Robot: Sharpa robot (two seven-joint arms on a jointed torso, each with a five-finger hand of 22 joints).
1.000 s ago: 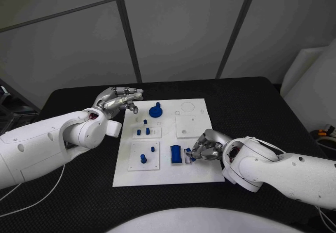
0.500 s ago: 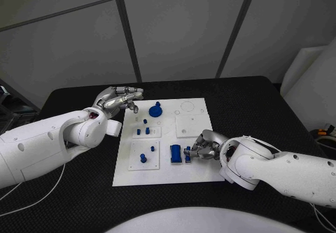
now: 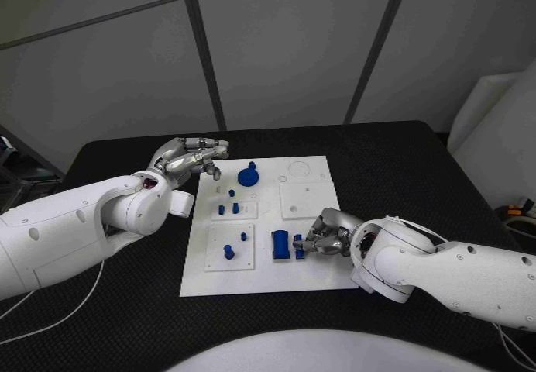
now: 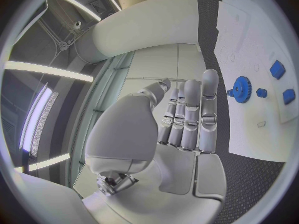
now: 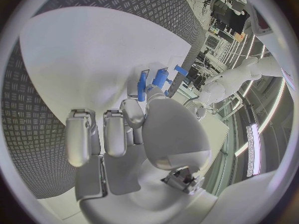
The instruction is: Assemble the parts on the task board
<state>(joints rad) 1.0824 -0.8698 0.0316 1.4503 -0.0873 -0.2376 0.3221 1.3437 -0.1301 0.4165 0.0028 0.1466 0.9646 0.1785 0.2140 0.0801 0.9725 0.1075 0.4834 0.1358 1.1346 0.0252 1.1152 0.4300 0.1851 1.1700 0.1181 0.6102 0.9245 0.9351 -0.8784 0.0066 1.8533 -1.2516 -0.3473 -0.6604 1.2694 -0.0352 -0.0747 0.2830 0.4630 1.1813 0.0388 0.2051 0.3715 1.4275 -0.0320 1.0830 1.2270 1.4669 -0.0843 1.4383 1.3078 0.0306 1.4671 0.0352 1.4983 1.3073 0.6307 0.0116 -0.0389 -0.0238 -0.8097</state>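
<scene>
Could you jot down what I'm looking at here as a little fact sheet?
Surface: black table
Task board: white plate in the table's middle
Parts: blue gear at the board's far end, small blue pegs, blue block
Left hand: above the board's far left corner, holding nothing
Right hand: fingers on a small blue piece beside the block

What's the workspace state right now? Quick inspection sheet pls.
Surface: black table, textured top.
Job's things: white board mid-table; blue gear at its far end, small blue pegs in the middle, blue block near the right robot hand.
Clutter: nothing seen.
Hands: left robot hand hovers at the board's far left corner, holding nothing; right robot hand pinches a small blue part beside the block.
Cables: white cable under the left arm.
Surroundings: grey wall panels.
</scene>
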